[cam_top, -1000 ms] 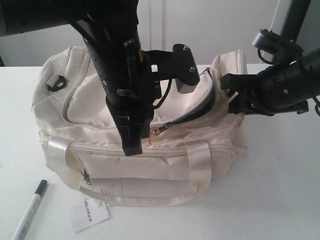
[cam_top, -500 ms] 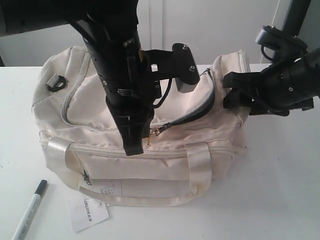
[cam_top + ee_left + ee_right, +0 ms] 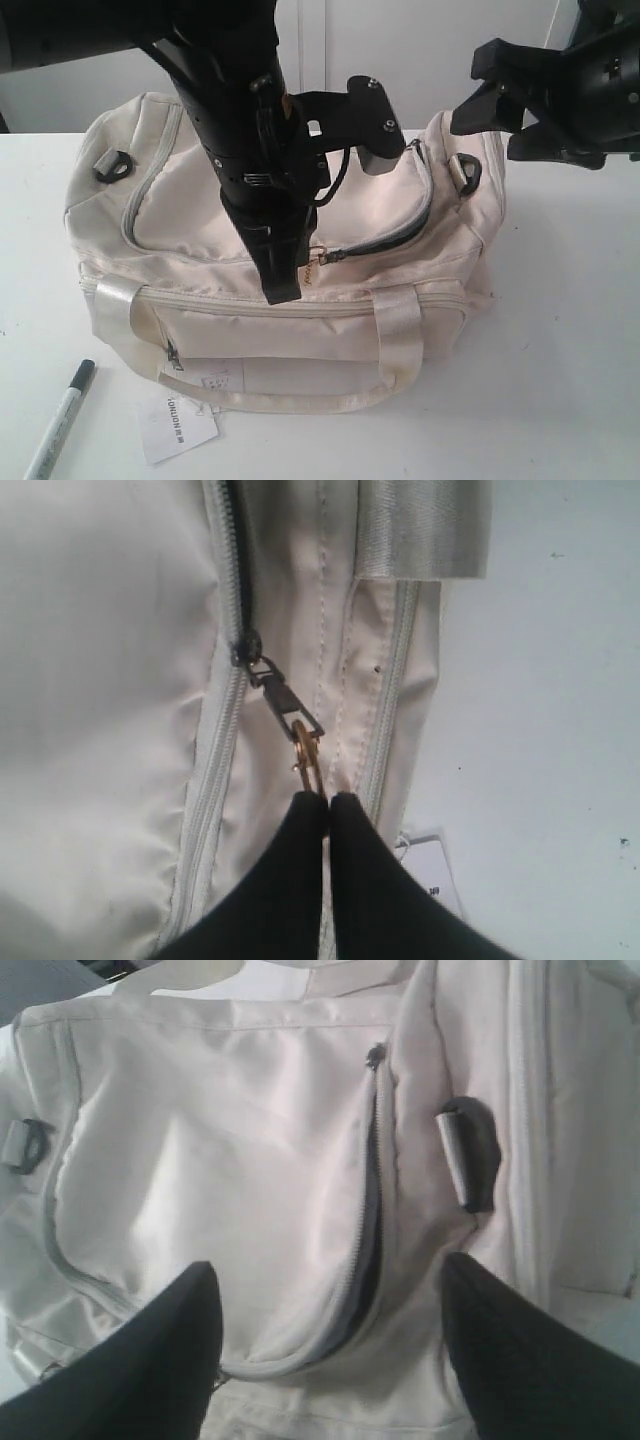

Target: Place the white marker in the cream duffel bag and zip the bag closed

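White table (image 3: 560, 380) and pale wall (image 3: 420, 40); the cream duffel bag (image 3: 190, 200) sits in the middle, the white marker (image 3: 62, 418) lies apart on the table, not inside. Right hand (image 3: 468, 92) hangs wide above the bag's end.

Left wrist view: left hand (image 3: 327, 805) pinches the zipper pull (image 3: 290, 702); better to draw straight along the zip (image 3: 222, 740).

Right wrist view: zip partly open.

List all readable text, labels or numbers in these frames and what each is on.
No text reads cleanly.
white paper tag: one bold dark word in capitals, too blurred to quote.
white marker: dark print along the barrel, too small to read.
second paper card: faint marks, unreadable.
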Action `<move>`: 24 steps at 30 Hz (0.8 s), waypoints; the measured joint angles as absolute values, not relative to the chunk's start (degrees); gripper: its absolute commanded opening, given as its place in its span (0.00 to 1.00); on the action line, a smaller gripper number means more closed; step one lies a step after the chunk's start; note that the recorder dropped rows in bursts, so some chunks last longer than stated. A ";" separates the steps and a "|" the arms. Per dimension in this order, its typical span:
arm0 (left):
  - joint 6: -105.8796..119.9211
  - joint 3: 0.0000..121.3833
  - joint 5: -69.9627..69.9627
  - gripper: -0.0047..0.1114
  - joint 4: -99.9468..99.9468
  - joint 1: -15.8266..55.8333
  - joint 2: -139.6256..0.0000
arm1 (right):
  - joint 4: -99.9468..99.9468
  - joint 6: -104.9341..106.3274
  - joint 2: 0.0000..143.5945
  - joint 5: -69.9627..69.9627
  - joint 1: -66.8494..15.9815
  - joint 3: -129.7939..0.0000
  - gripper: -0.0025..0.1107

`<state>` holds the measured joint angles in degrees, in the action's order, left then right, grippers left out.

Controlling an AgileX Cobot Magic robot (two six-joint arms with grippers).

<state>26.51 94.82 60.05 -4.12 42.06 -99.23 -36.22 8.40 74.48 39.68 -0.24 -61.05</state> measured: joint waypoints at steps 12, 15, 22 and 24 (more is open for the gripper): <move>26.39 94.82 59.08 0.04 -4.12 42.06 -99.23 | -43.91 12.16 81.38 39.63 -3.47 -61.05 0.53; 26.39 94.82 58.97 0.04 -4.12 42.06 -99.23 | -43.91 12.64 82.59 38.11 -4.62 -61.05 0.50; 26.39 94.82 58.97 0.04 -4.12 42.06 -99.23 | -43.78 13.41 86.31 35.93 -5.34 -61.05 0.49; 26.39 94.82 58.97 0.04 -4.12 42.06 -99.23 | -43.78 13.94 86.93 35.91 -5.34 -61.05 0.48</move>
